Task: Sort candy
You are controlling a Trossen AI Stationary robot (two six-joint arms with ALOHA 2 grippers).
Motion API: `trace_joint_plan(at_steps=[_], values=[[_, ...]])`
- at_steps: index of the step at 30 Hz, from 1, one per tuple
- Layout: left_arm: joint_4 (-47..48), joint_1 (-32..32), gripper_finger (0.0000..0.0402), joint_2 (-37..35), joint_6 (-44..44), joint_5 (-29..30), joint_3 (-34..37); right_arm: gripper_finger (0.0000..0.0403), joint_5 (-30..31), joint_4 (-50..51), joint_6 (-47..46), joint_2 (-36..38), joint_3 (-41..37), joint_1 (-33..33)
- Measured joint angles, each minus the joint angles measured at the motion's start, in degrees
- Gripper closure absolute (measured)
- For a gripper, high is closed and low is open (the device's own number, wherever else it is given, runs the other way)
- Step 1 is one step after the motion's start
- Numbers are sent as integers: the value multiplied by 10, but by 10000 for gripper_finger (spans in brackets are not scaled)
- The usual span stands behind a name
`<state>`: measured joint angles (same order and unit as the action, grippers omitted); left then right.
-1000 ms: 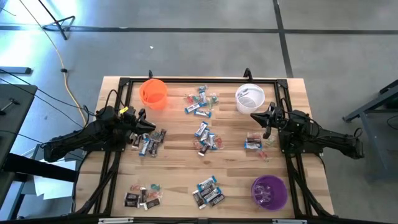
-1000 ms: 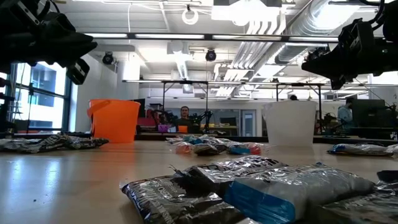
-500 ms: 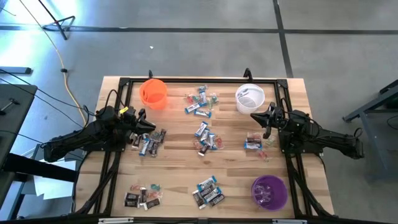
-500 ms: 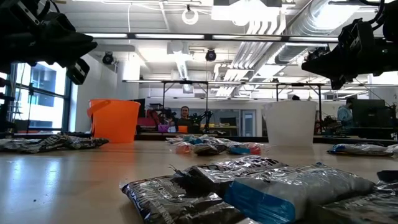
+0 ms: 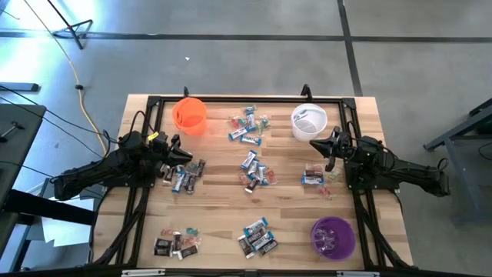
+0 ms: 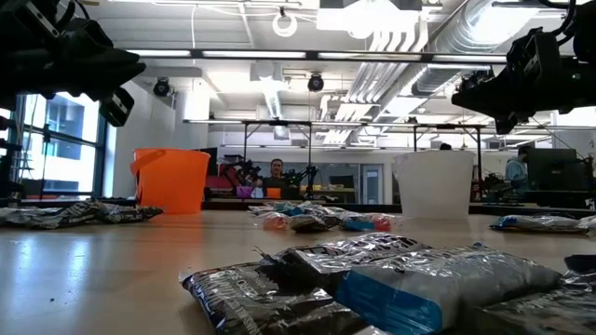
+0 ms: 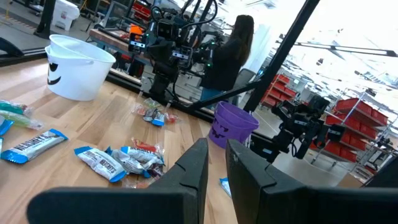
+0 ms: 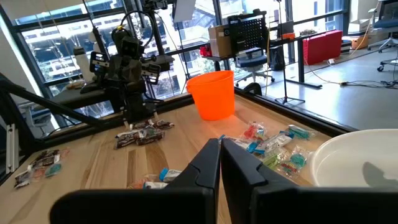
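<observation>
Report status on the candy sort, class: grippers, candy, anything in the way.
Left gripper nearly shut, empty, above the left pile. Right gripper shut, empty, beside the white cup. Candy lies scattered in piles on the table. Nothing in the way.

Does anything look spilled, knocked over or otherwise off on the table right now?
Nothing stands out. The orange cup, white cup and purple cup all stand upright, and the candy lies in separate small piles on the table, none over the edge. Left gripper and right gripper hover, holding nothing.
</observation>
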<state>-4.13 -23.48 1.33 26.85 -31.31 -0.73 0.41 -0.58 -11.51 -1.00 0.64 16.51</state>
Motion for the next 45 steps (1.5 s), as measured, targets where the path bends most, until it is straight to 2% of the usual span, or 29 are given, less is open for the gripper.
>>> trace_joint_plan(at_steps=[8,20,29,39,45], values=[[0,0,358,0,0,3,0,394,0,0,0,0,0,0],[0,-1,358,0,-7,66,0,394,0,0,0,0,0,0],[0,-1,358,0,11,82,0,394,0,0,0,0,0,0],[-2,-1,360,0,52,98,0,394,0,0,0,0,0,0],[-67,-1,360,0,149,105,0,394,0,0,0,0,0,0]])
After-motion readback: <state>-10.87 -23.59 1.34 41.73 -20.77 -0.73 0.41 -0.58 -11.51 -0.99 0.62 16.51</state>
